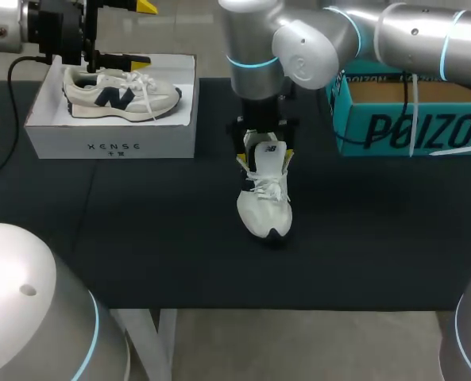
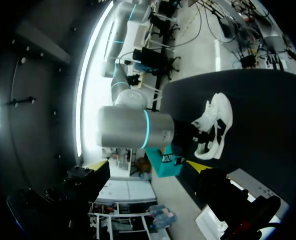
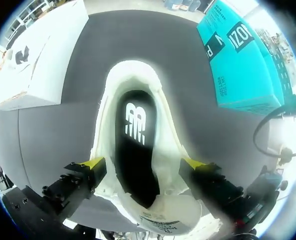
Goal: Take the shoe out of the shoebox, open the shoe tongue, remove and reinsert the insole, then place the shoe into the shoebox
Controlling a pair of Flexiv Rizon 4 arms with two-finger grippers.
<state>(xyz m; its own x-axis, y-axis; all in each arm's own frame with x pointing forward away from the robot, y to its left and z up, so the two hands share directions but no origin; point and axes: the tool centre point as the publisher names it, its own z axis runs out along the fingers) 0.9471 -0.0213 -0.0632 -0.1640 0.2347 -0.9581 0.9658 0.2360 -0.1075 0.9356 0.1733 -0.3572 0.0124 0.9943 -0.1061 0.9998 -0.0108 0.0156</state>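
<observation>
Head view, L to R.

Upper left: you have the white shoebox [image 1: 112, 136] on the black surface [image 1: 140, 246]. It is open-topped, w/ a second shoe [image 1: 120, 95] sitting in it, toe to the right. Your left hand [image 1: 142, 33] hangs well above the box. Its yellow tips are apart w/ nothing between them, and the lower tip shows near that shoe's laces in this view.

Centre: the shoe [image 1: 264, 202] stands sole-down on the surface, toe toward the bottom of frame, well apart from both boxes. Your right arm comes in from the upper right and points straight down at it. The right hand [image 1: 264, 159] straddles the shoe's opening, one yellow tip per side. The tongue [image 1: 268, 148] stands up between the tips.

Right wrist view: you look straight down into the shoe. The dark insole [image 3: 135, 150] w/ white logo lies flat inside. Both tips sit against the collar's outer sides, so the hand is clamped on the shoe w/ fingers wide.

Upper right: the teal box [image 1: 410, 119] is open-topped, at the surface's far right, just beside the right arm.

Left wrist view: the shoe and right arm show well ahead of your left hand.
</observation>
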